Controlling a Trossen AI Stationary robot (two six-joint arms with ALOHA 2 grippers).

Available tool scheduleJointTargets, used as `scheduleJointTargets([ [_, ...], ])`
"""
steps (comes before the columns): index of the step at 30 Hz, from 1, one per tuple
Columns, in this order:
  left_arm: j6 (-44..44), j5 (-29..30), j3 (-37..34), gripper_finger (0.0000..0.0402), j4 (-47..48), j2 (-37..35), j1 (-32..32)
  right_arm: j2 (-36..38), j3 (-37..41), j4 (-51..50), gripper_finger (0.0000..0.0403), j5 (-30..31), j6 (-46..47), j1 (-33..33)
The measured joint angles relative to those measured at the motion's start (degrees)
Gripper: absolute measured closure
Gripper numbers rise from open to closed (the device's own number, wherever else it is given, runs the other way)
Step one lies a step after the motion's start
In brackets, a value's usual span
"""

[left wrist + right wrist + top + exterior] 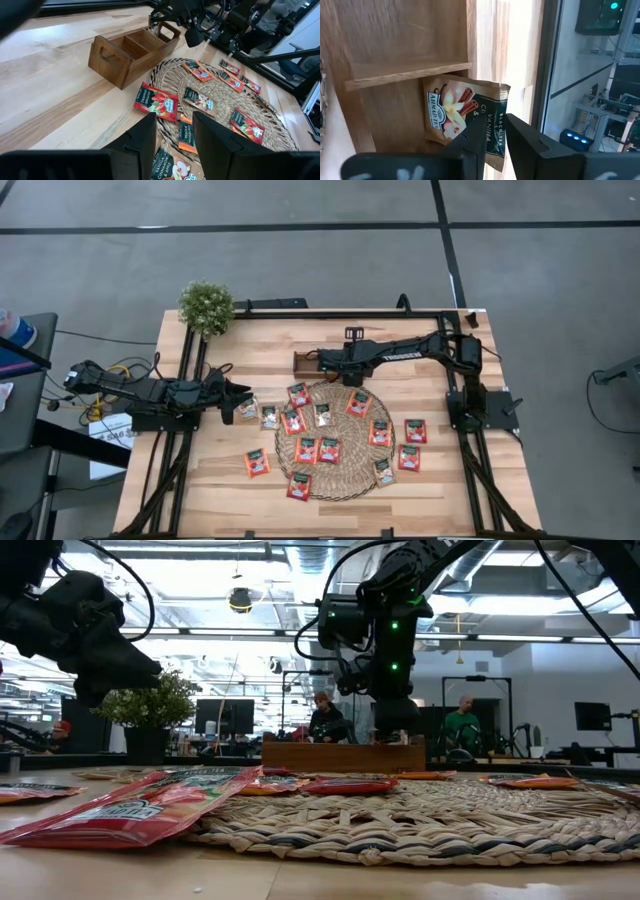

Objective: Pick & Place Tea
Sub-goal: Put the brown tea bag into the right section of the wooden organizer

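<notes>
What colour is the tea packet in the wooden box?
Pale beige tea packet with dark green, clearest in the right wrist view.

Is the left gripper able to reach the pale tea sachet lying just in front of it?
Probably yes: the left gripper is open, the pale sachet lies flat on the table, nothing covering it.

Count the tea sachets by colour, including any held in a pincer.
Red-orange tea sachets: 10
Pale tea sachets lying loose: 4
Pale vanilla sachet in the wooden box: 1
Total: 15
</notes>
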State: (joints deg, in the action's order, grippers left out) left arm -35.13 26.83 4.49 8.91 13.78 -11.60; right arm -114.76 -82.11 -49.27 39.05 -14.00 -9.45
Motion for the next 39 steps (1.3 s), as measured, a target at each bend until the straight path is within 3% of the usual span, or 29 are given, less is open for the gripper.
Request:
scheduleJointTargets([
  [20, -0.10, 0.00, 0.00, 0.0282, 0.00, 0.00, -0.01, 0.02, 0.00, 0.04, 0.0330, 0.08, 0.50, 0.81],
  [31, -0.08, -0.02, 0.00, 0.0282, 0.00, -0.01, -0.01, 0.02, -0.03, 0.01, 0.0223, 9.46, 0.46, 2.00],
  [39, -0.07, -0.02, 0.00, 0.0282, 0.00, -0.01, 0.00, 0.30, -5.86, -7.82, 0.0167, 10.15, 3.02, 4.77],
])
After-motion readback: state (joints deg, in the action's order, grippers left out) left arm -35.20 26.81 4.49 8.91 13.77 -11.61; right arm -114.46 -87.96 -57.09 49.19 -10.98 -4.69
